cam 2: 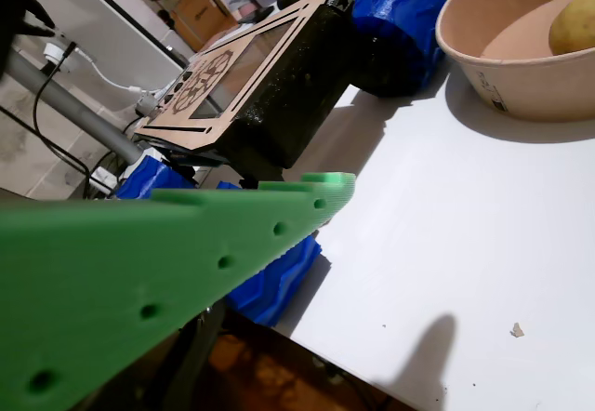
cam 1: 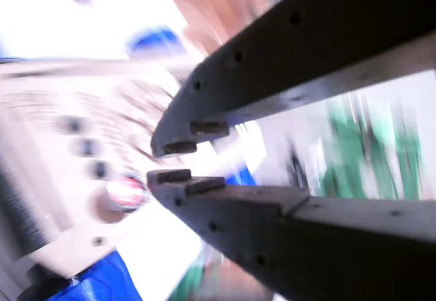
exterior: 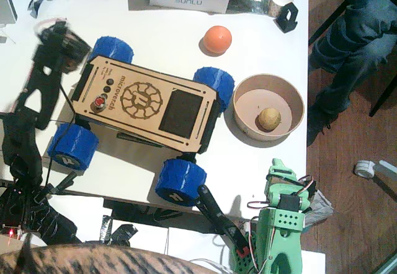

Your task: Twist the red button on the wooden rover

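Note:
The wooden rover (exterior: 146, 103) lies slantwise mid-table on blue wheels, and its deck also shows in a wrist view (cam 2: 237, 67). The red button (exterior: 98, 105) sits near the rover's left end, beside small black buttons. My black left gripper (exterior: 59, 43) hovers blurred just off the rover's upper-left corner. In its smeared wrist view the left gripper (cam 1: 174, 162) has a narrow gap with nothing in it, a little right of and above the red button (cam 1: 126, 191). My green right gripper (exterior: 277, 165) rests low at the table's front right, its fingers (cam 2: 307, 202) spread apart and empty.
An orange ball (exterior: 217, 39) lies behind the rover. A tan bowl (exterior: 248, 88) to its right holds a yellowish lump (exterior: 268, 118). A white box (exterior: 189, 2) and a black stand (exterior: 287, 17) sit at the back. A person (exterior: 350, 38) is at the right.

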Available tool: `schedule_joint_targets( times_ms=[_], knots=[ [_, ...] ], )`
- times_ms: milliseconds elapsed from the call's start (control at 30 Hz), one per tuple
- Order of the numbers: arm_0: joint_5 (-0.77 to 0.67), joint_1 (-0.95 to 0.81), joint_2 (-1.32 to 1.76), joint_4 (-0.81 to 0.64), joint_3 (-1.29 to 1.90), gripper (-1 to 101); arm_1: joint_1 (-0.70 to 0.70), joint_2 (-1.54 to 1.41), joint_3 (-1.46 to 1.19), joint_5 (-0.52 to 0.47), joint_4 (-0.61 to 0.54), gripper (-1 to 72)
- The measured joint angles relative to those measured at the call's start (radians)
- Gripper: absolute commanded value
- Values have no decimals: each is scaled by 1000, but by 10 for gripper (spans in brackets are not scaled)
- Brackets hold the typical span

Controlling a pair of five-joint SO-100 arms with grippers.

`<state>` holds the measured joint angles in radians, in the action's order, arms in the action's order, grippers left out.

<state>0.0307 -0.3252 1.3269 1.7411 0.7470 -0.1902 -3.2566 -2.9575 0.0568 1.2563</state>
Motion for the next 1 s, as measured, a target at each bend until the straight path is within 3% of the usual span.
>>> schedule_joint_targets(
  times_ms=[1000],
  knots=[
    [-64,505,805,63,-2,1,0,0,0,0,0,204]
  ],
)
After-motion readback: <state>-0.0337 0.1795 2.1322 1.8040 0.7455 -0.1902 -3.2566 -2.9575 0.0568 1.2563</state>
